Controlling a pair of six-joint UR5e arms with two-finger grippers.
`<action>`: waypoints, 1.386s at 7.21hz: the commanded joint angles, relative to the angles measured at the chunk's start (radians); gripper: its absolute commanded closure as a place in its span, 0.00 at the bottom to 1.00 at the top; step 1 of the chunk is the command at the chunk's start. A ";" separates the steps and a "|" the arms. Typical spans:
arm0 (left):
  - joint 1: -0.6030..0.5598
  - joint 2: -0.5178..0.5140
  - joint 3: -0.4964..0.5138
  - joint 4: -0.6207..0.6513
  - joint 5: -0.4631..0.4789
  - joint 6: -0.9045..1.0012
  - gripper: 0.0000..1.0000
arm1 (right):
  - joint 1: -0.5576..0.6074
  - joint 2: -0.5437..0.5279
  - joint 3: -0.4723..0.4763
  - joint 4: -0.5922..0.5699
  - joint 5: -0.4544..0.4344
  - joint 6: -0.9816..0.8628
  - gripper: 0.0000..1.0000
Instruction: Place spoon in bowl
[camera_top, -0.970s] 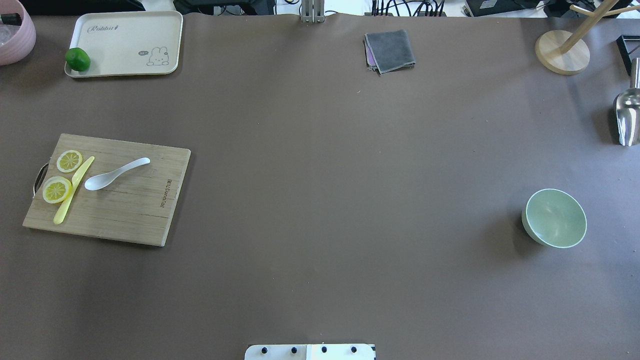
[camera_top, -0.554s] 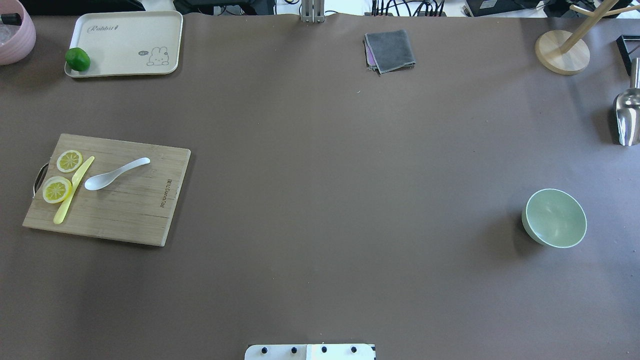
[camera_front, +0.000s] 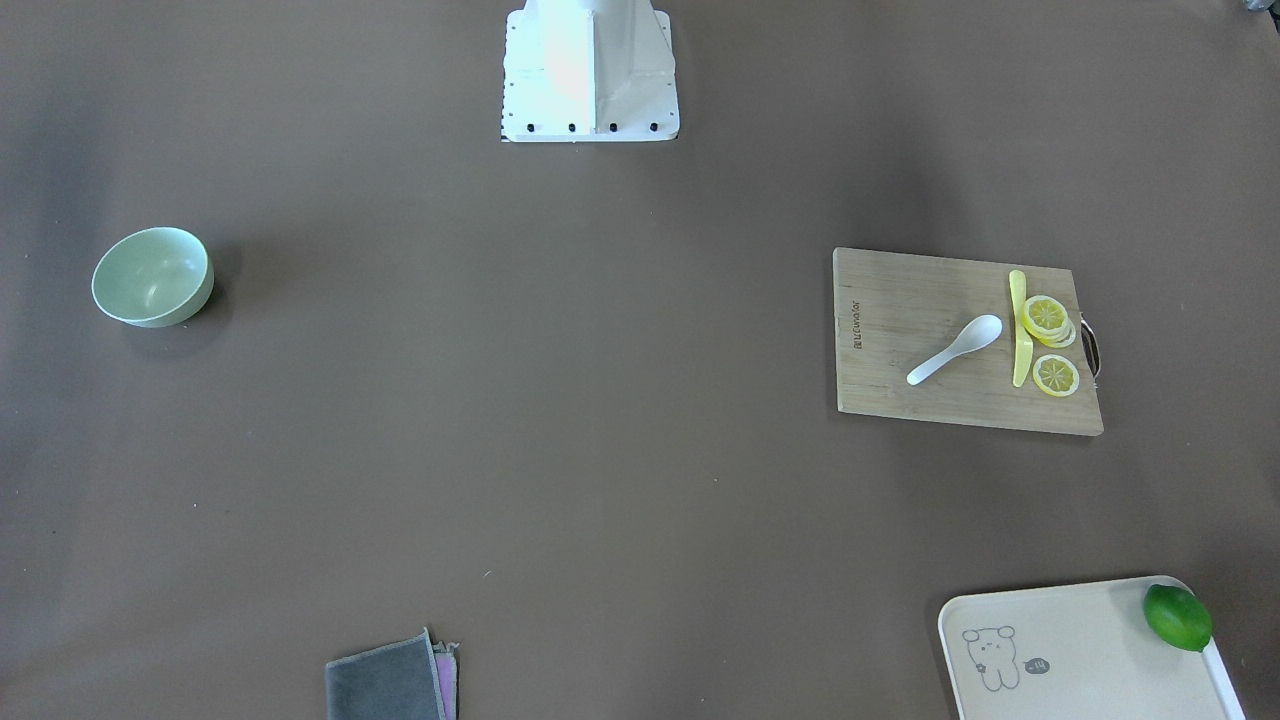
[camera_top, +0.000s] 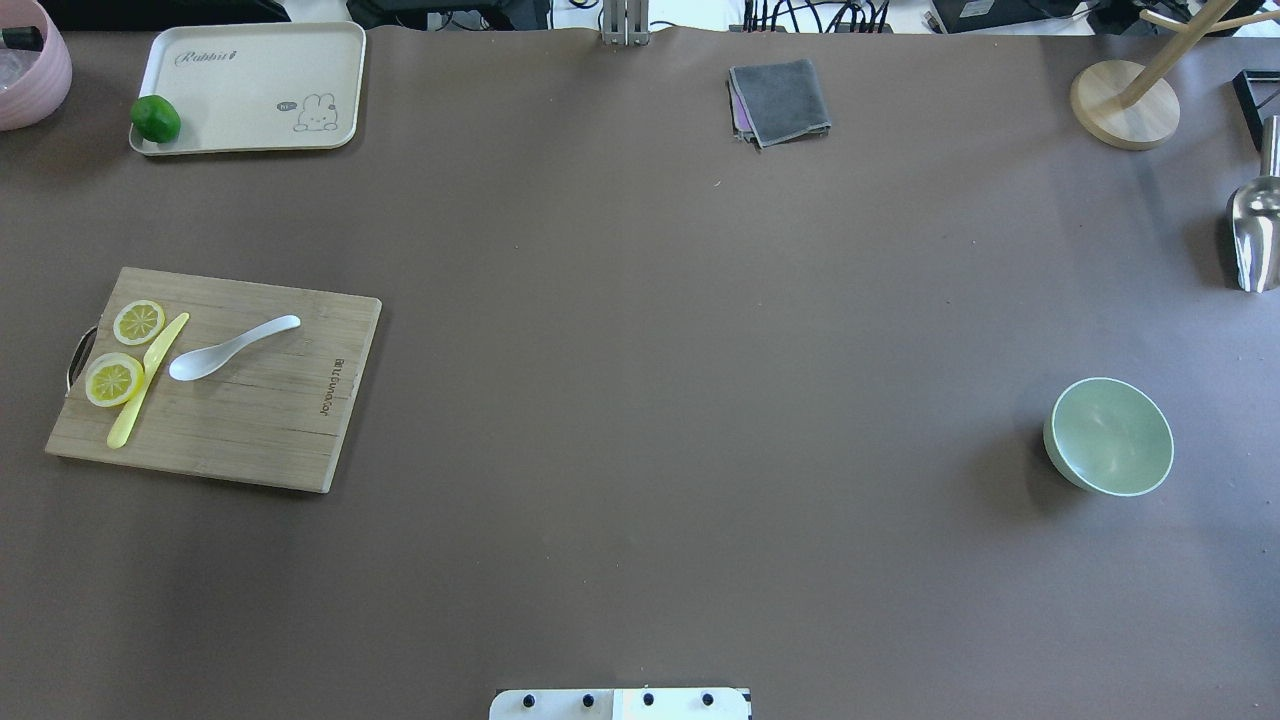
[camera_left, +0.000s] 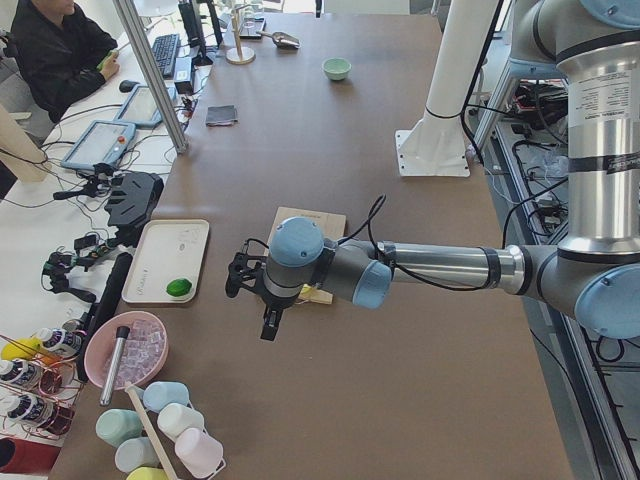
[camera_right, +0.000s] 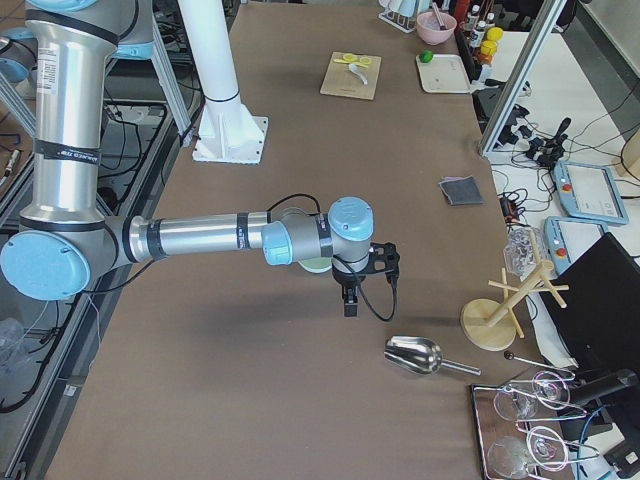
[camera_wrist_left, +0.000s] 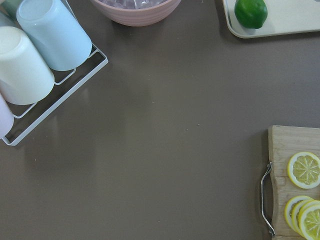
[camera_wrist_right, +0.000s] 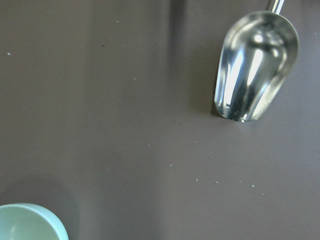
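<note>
The white spoon (camera_top: 232, 347) lies on a wooden cutting board (camera_top: 250, 430) at the table's left, its scoop beside a yellow knife (camera_top: 148, 380); it also shows in the front view (camera_front: 955, 350). The mint-green bowl (camera_top: 1108, 437) stands upright on the table at the right, also in the front view (camera_front: 152, 275), with its rim in the right wrist view (camera_wrist_right: 30, 222). My left gripper (camera_left: 268, 322) hangs above the table left of the board. My right gripper (camera_right: 350, 300) hangs near the bowl. Both are open.
Lemon slices (camera_top: 125, 352) lie on the board. A cream tray (camera_top: 260, 90) with a lime (camera_top: 155, 118), a pink bowl (camera_top: 30, 70), a grey cloth (camera_top: 780, 100), a wooden stand (camera_top: 1125, 105) and a metal scoop (camera_top: 1255, 235) line the far and right edges. Cups (camera_wrist_left: 35, 50) sit left.
</note>
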 joint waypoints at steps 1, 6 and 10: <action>0.051 -0.029 0.017 -0.072 -0.012 -0.005 0.02 | -0.068 0.023 -0.001 0.099 0.105 0.039 0.00; 0.163 -0.144 0.120 -0.109 0.004 -0.037 0.02 | -0.184 -0.027 -0.031 0.251 0.153 0.076 0.00; 0.163 -0.123 0.111 -0.112 0.001 -0.039 0.02 | -0.315 -0.026 -0.186 0.538 0.102 0.308 0.00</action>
